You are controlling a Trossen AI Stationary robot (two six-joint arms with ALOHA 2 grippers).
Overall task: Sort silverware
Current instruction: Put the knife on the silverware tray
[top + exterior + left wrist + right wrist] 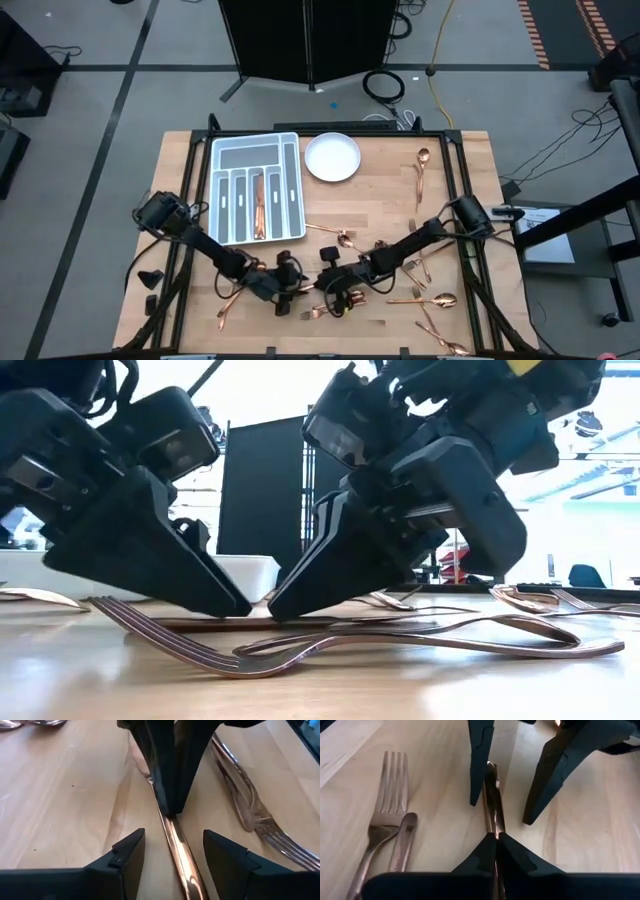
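Right claw (496, 845) pinching knife (492, 795)

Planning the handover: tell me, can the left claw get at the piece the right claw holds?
Probably yes: the left claw stands open astride the copper handle, just ahead of the shut right claw.

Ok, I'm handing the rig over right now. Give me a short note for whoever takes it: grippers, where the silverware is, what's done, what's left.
Left gripper: open, fingers either side of a copper handle at the table's near edge, not gripping it.
Right gripper: shut on that same piece, facing the left gripper.
Done: one or two pieces lie in the grey tray.
Left: nearly all the silverware is loose on the table, mostly on the right half; a spoon lies near the white plate, a fork beside the grippers.
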